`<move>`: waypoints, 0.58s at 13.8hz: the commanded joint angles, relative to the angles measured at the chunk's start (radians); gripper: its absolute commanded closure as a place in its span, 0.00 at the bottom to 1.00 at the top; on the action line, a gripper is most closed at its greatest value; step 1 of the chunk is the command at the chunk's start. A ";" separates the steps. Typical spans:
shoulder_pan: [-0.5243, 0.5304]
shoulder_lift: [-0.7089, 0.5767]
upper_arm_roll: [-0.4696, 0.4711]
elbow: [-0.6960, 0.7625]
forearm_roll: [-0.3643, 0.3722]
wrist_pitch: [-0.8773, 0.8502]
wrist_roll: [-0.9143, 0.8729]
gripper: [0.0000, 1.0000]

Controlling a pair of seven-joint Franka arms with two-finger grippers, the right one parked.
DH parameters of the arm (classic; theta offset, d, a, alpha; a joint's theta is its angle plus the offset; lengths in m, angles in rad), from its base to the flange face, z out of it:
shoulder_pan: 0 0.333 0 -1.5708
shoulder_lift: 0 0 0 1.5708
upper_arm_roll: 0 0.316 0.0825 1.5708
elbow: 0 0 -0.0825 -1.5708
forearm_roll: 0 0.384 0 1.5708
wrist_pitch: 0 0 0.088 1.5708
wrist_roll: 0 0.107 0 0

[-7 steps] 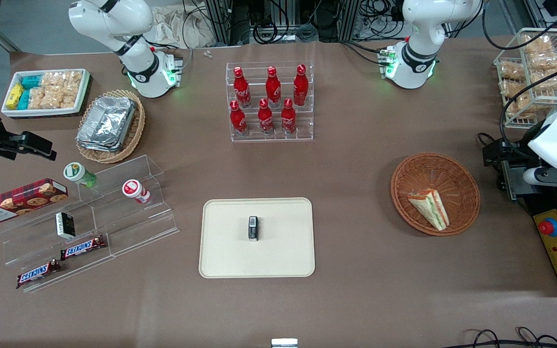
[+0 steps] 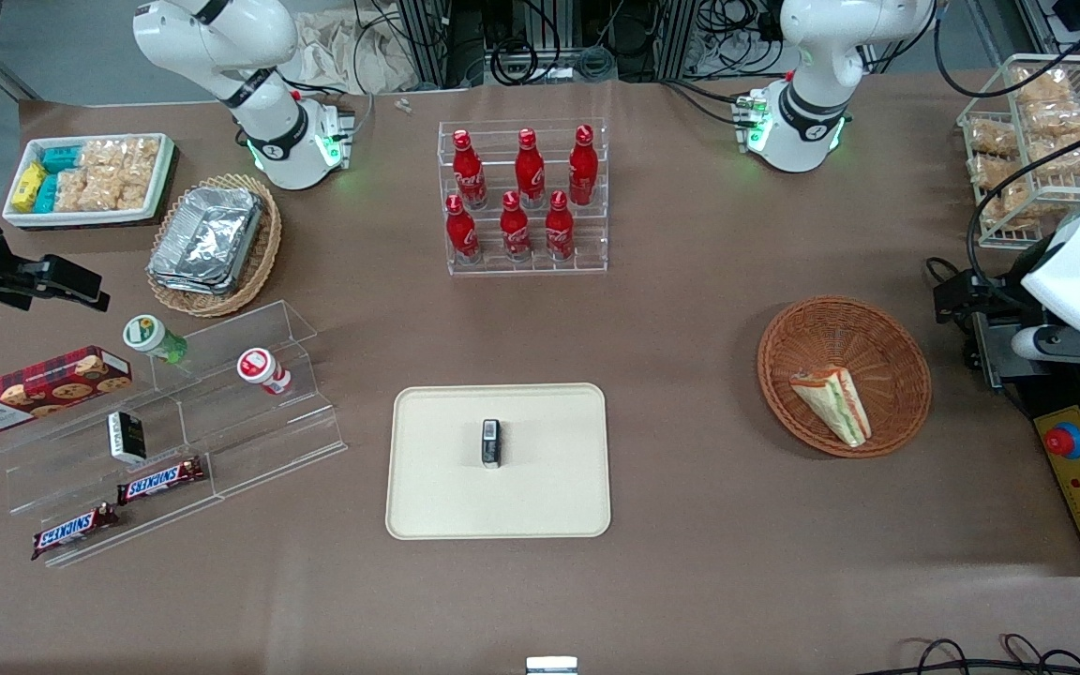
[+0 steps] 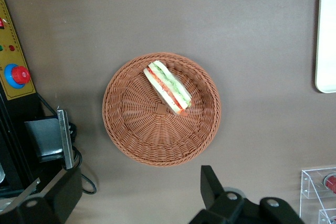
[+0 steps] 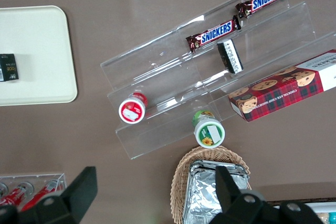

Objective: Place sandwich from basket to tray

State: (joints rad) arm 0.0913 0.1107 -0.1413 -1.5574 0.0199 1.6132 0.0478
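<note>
The sandwich (image 3: pixel 168 88) lies in the round brown basket (image 3: pixel 137 140), and it has not been picked up yet. It rests on the side of the basket that is nearer to the front camera. The tray (image 2: pixel 427 506) sits well apart from the basket, toward the parked arm's end of the table (image 2: pixel 690 375), and a small dark box (image 2: pixel 491 442) lies in the middle of it.

The pincer (image 3: pixel 131 192) hangs high above the table, near the basket's edge. Its two fingers are spread wide and they hold nothing. In the wrist view the basket shows just past the fingertips (image 3: pixel 210 179), so the sandwich is below the pincer and a little way forward of it.

The sandwich is a long wedge. In the wrist view its long side runs slantwise, not square to the gap between the fingers. I think the pincer must move forward over the basket, turn a bit so the fingers close across the thin way of the wedge, and then go down.
</note>
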 commanded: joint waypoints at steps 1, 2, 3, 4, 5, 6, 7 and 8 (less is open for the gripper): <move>-0.004 0.017 0.000 0.007 0.006 -0.025 -0.029 0.00; -0.004 0.007 0.000 -0.041 0.009 -0.016 -0.058 0.00; -0.004 -0.002 0.000 -0.074 0.008 0.002 -0.107 0.00; -0.004 -0.003 0.000 -0.104 0.008 0.034 -0.171 0.00; -0.005 -0.005 -0.001 -0.136 0.008 0.078 -0.222 0.00; -0.008 -0.008 -0.003 -0.168 0.008 0.121 -0.252 0.00; -0.015 -0.014 -0.003 -0.196 0.005 0.154 -0.291 0.00; -0.015 -0.016 -0.003 -0.225 0.002 0.183 -0.345 0.00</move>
State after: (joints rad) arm 0.0846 0.1222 -0.1424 -1.7174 0.0199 1.7417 -0.2055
